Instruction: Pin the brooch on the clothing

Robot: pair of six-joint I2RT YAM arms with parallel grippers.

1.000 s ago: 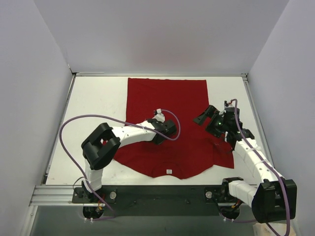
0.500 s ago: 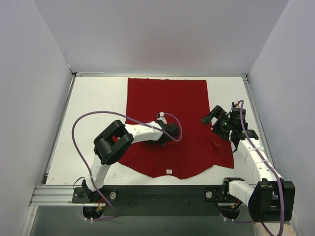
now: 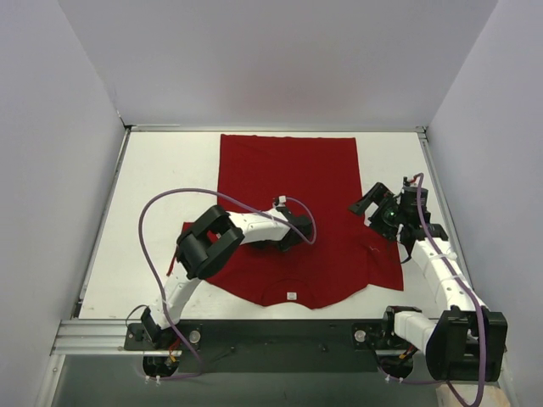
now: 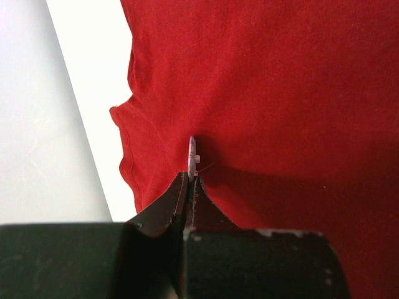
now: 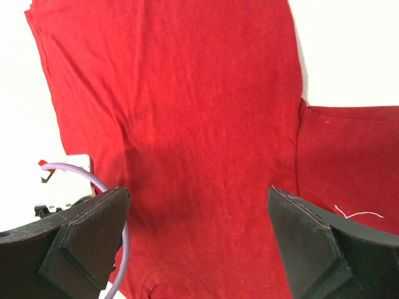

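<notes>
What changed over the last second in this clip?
The left arm's elbow swung right, toward the T-shirt. The right end effector, open, drifted slightly right. The left end effector stayed over the T-shirt's middle, shut on the brooch. The T-shirt did not move.

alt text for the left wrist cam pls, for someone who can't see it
The left gripper is shut on a small pale brooch, seen edge-on, over a red T-shirt. The shirt fills most of the view, with a strip of white table showing at the left.
</notes>
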